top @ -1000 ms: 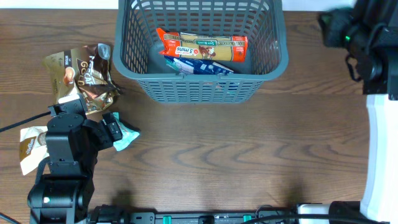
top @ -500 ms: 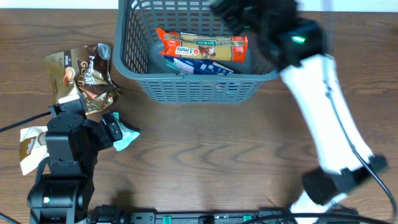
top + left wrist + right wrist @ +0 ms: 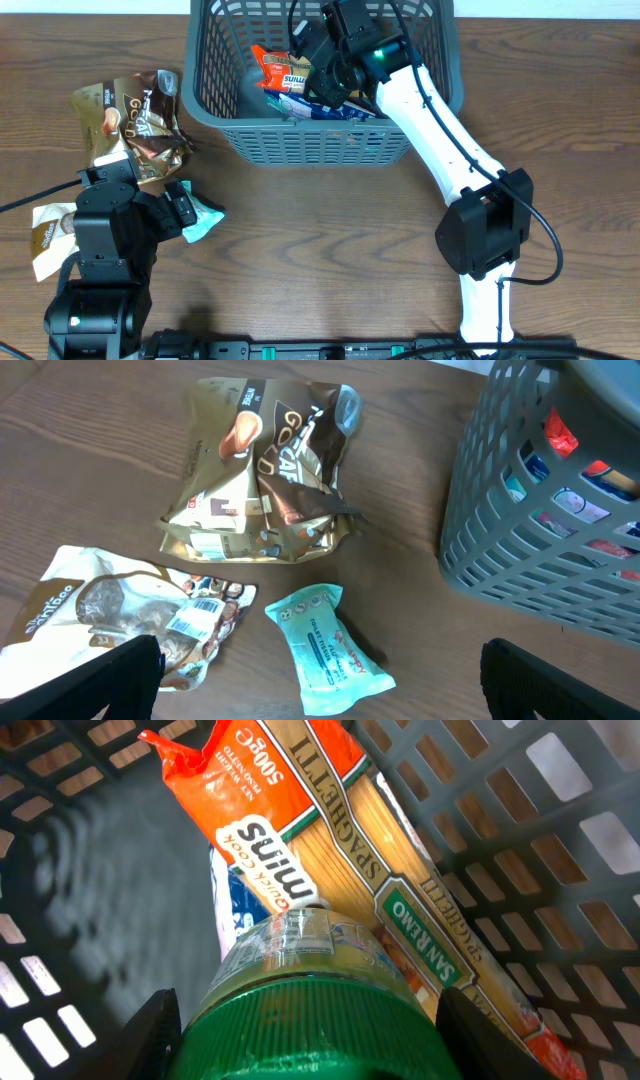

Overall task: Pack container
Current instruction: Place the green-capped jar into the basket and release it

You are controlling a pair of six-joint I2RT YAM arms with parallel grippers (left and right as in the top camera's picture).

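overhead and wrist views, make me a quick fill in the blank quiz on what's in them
1. The right claw grips a jar with a ___ lid.
2. The orange pack in the container is labelled ___.
3. Outside the container, ___ packets lie on the table.
4. The teal packet sits under the left claw, whose jaws are ___.

Missing words: green; spaghetti; three; open
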